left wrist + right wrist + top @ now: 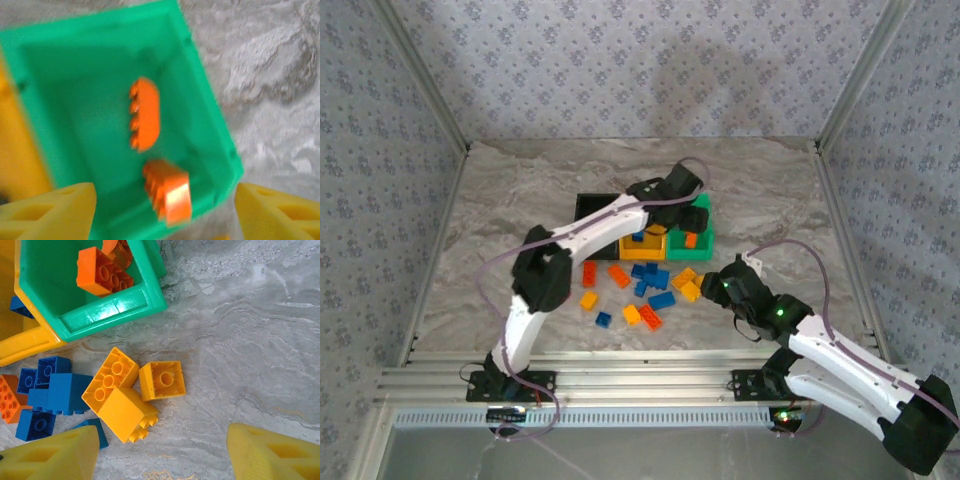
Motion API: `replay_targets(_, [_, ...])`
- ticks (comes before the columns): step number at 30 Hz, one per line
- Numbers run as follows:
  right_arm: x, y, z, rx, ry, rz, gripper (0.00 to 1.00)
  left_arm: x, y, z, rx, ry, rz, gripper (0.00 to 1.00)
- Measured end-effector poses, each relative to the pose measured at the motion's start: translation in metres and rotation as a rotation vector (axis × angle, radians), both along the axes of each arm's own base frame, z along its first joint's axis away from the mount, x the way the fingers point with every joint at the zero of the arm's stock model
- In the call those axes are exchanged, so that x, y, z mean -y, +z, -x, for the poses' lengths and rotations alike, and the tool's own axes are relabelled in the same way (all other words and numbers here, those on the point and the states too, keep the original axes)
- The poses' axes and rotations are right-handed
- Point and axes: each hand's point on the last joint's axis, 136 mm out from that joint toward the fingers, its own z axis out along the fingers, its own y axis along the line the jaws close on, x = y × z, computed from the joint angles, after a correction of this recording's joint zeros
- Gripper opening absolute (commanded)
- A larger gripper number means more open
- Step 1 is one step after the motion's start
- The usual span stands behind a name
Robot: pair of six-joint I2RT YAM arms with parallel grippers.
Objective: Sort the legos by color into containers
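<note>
Clearly two legos (145,120) in green bin (212,122)

Left wrist camera looks down (closely) on green bin (75,100) (50,285).

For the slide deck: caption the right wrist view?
Open right gripper near three yellow-orange legos beside the green bin holding red-orange legos.
</note>
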Motion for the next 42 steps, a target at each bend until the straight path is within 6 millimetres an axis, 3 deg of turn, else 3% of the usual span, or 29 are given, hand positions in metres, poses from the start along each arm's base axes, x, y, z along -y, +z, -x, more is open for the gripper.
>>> replay_targets(6, [-0.008, 0.001, -0.008, 0.015, 0.023, -0.007, 0.71, -0.074, 0.062, 0.047, 0.104, 0.085, 0.105, 0.84])
replay_targets(9, [-0.017, -0.005, -0.012, -0.004, 0.054, 0.004, 0.71, -0.117, 0.071, 0.069, 0.135, 0.160, 0.147, 0.86])
replay_targets(13, [-0.029, -0.010, -0.018, -0.026, 0.089, 0.010, 0.71, -0.191, 0.038, 0.089, 0.091, 0.332, 0.141, 0.86])
replay_targets(16, [-0.038, -0.012, -0.023, -0.035, 0.111, 0.011, 0.71, -0.254, -0.006, 0.101, 0.015, 0.502, 0.115, 0.85])
replay_targets(20, [-0.051, -0.012, -0.027, -0.043, 0.143, 0.016, 0.71, -0.302, -0.050, 0.113, -0.101, 0.660, 0.066, 0.82])
replay_targets(25, [-0.063, -0.007, -0.030, -0.036, 0.170, 0.014, 0.71, -0.317, -0.083, 0.119, -0.226, 0.734, 0.010, 0.78])
replay_targets(33, [-0.063, 0.000, -0.031, -0.017, 0.169, 0.011, 0.71, -0.325, -0.125, 0.128, -0.378, 0.796, -0.087, 0.74])
replay_targets(42, [-0.060, 0.017, -0.031, 0.034, 0.160, -0.016, 0.71, -0.331, -0.135, 0.127, -0.453, 0.849, -0.145, 0.60])
